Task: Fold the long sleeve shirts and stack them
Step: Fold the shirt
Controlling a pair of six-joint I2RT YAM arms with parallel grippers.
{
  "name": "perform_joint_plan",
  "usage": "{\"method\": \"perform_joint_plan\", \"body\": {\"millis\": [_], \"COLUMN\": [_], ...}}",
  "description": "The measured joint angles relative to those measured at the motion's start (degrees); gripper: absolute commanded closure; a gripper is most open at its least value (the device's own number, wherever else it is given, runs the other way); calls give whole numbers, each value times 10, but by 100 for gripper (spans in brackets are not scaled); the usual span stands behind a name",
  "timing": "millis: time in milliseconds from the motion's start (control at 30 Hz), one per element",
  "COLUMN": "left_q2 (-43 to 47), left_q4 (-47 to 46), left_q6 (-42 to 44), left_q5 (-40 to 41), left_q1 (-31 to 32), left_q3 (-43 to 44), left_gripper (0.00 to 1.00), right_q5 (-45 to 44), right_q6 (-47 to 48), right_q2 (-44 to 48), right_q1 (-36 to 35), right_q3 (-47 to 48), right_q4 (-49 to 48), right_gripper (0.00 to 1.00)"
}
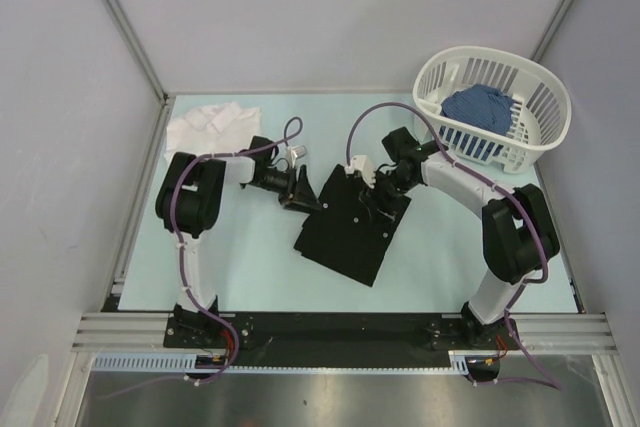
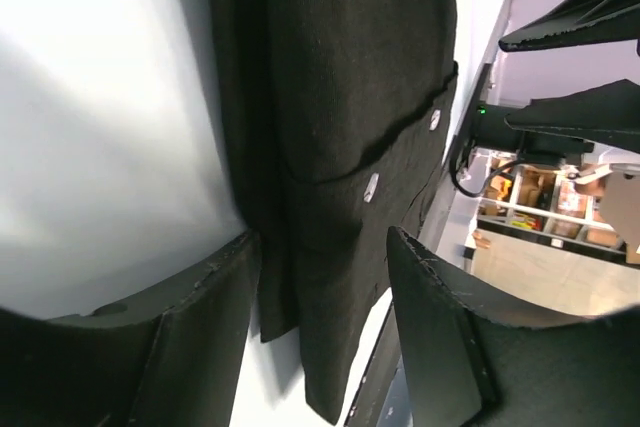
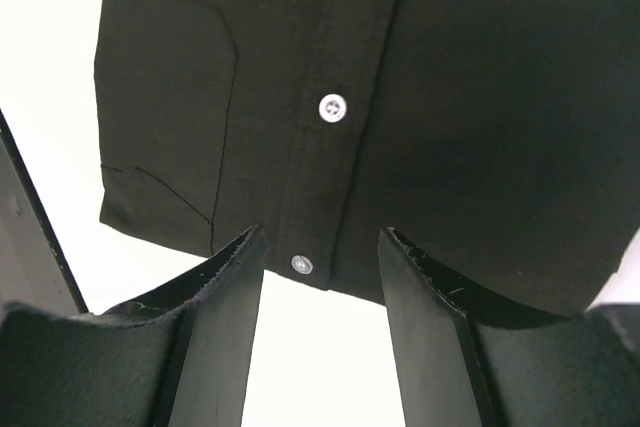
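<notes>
black shirt (image 1: 350, 232) folded mid-table, far edge partly hidden under right gripper in top view | white shirt (image 1: 212, 127) crumpled far-left, partly cut off by left arm | left gripper (image 2: 323, 235) jaws apart, shirt edge in gap, contact unclear | right gripper (image 3: 320, 233) jaws apart at buttoned hem, nothing clamped | basket (image 1: 425, 82) far right, blue cloth (image 1: 478, 107) inside

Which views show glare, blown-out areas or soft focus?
Left wrist: table blown out to white beside the black shirt. Right wrist: table washed out too, but the button is crisp. Top external: even light, sharp throughout.
</notes>
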State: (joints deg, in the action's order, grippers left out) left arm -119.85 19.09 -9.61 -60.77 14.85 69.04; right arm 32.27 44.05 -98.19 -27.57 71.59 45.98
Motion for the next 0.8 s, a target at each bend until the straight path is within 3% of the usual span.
{"method": "perform_joint_plan", "body": {"millis": [200,567,800], "left_q2": [-10,12,104], "left_q4": [-29,-87,-160], "left_q6": [-24,-72,-117], "left_q5": [-20,-14,40], "left_q1": [5,5,-44], "left_q3": [-8,-43,-151], "left_gripper": [41,30,23], "right_q5": [1,-18,-44], "right_q6": [-15,-103,-205], "right_q2": [-1,-52,-60], "right_q1": [2,-29,-88], "right_q3": [16,40,50], "right_q4": [0,-64,-156], "right_gripper": [46,49,49]}}
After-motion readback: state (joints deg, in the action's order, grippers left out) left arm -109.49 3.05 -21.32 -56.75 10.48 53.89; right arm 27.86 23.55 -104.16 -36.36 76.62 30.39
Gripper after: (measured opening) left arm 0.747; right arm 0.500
